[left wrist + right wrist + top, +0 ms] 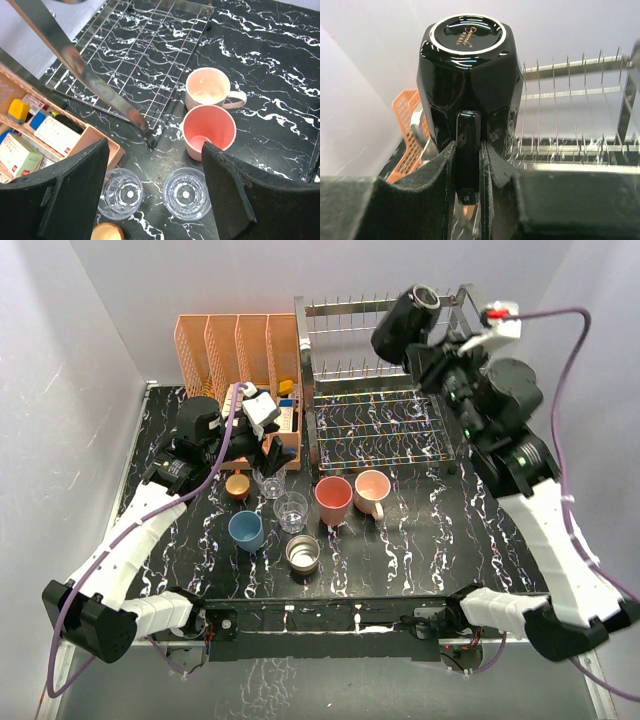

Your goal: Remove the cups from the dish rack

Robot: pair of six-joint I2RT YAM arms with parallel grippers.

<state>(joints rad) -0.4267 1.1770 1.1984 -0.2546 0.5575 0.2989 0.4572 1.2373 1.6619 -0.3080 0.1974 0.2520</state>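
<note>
Top external view: the left gripper (268, 458) hangs over the left part of the table (440, 530), just in front of the orange organizer (235, 348). In the left wrist view its fingers (75, 195) stand spread apart, gripping nothing, with two clear glasses (185, 192) on the table below. Beside them stand a small orange cup (238, 485), a blue tumbler (246, 530), a steel cup (303, 553), a pink tumbler (333, 500) and a peach mug (372, 490). Farther right, over the dish rack (385, 425), the right gripper (468, 165) is clenched on the handle of the black mug (467, 75), held in the air above the upper tier with its base showing.
</note>
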